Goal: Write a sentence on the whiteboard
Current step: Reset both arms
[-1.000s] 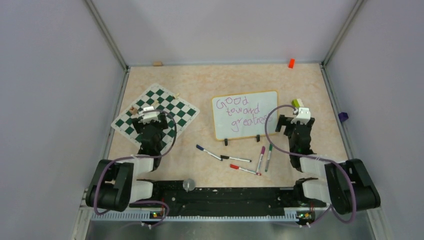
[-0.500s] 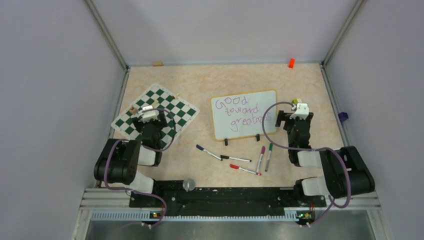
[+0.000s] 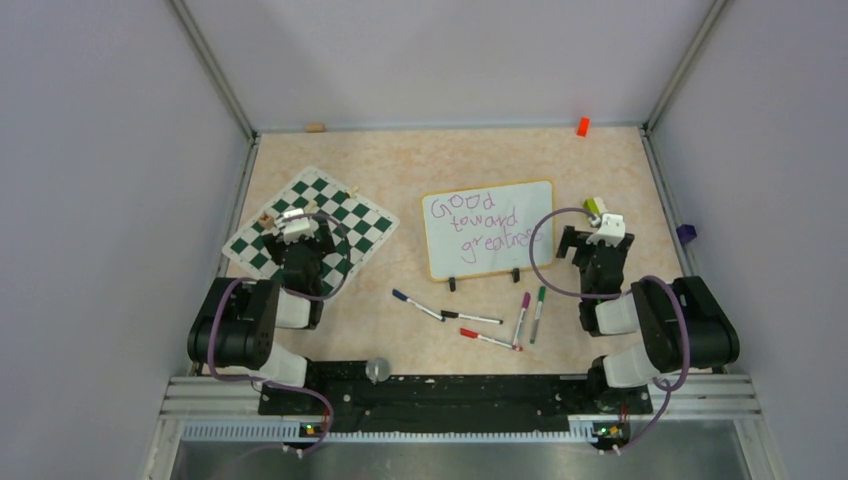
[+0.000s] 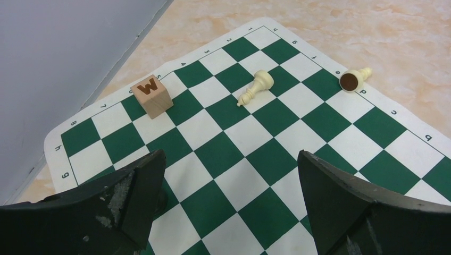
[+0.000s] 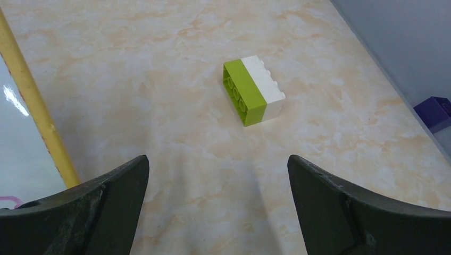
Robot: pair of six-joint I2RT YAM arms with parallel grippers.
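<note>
My left gripper (image 4: 230,159) hangs spread and empty over the chess mat (image 3: 345,225). Mid-table, the whiteboard (image 3: 525,200) carries the sentence (image 3: 478,222) in three purple lines, so I judge the writing finished. My right gripper (image 5: 217,162) gapes empty just beside the board's right edge.

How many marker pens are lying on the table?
5, all beside the whiteboard, on its clipped side: blue marker, black marker, red marker, purple marker, green marker. None looks hidden.
</note>
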